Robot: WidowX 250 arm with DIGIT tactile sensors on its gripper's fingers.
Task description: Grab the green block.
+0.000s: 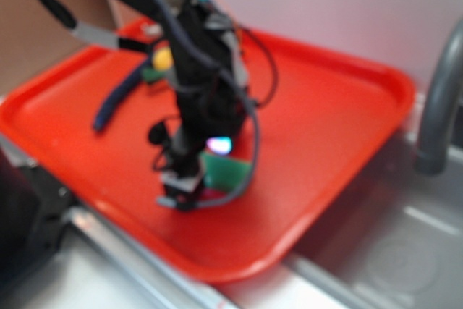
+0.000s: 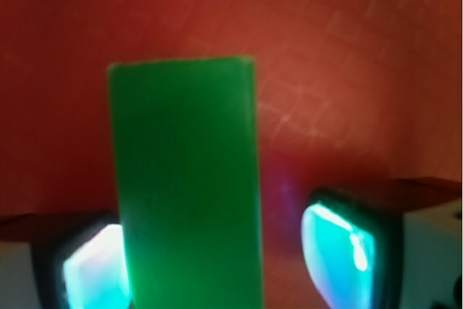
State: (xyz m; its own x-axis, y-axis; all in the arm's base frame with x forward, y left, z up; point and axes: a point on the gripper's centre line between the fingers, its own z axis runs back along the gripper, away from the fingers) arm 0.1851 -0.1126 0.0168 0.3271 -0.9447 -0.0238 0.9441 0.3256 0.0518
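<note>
The green block (image 2: pixel 184 179) is a flat matte brick lying on the red tray (image 2: pixel 347 70), and it runs lengthwise between my fingers. My gripper (image 2: pixel 217 269) is open around it. The left pad (image 2: pixel 90 273) sits against or very near the block's left edge, while the right pad (image 2: pixel 340 258) stands a clear gap away from its right edge. From outside, the gripper (image 1: pixel 184 187) reaches down to the tray near its front edge, with the green block (image 1: pixel 230 171) showing just to its right.
The red tray (image 1: pixel 340 113) rests on a metal sink counter. A yellow-orange toy (image 1: pixel 163 57) with a green end (image 1: pixel 151 74) and a dark blue strip (image 1: pixel 116 103) lie at the tray's back left. A grey faucet (image 1: pixel 440 99) rises at the right.
</note>
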